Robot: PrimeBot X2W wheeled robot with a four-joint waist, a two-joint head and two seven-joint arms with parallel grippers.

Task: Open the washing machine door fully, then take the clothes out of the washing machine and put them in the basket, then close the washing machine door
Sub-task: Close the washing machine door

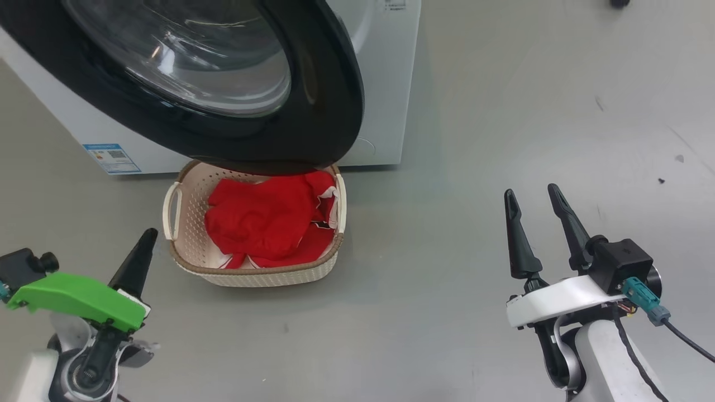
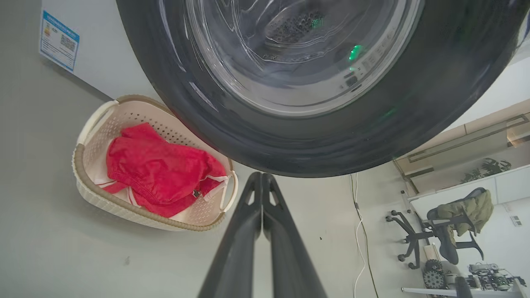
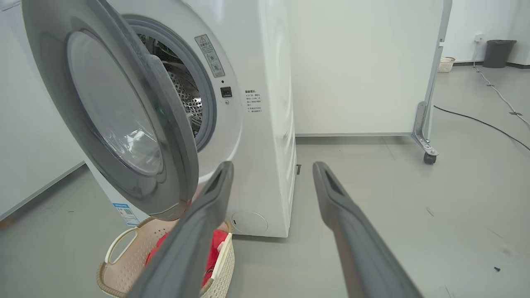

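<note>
**Door swung out, red stuff sitting in the basket**

Standing here watching: the washing machine door (image 1: 223,84) stands out from the front of the washing machine (image 1: 385,84), hinged on the robot's left, its black rim hanging right over the back edge of the basket (image 1: 192,195). Past its edge you can see the steel drum (image 3: 186,95).

The basket sits on the floor (image 1: 503,111) just in front of the machine. Its long axis runs left to right along the machine's front, with a handle at each short end. The clothes (image 1: 262,220) are a red heap inside it, with white trim showing at the near and right sides.

The left gripper (image 1: 146,240) is pinched fully together with nothing in it. The right gripper (image 1: 532,192) has its fingers spread wide, also empty. Both point toward the machine, one on each side of the basket and well apart from it.
</note>
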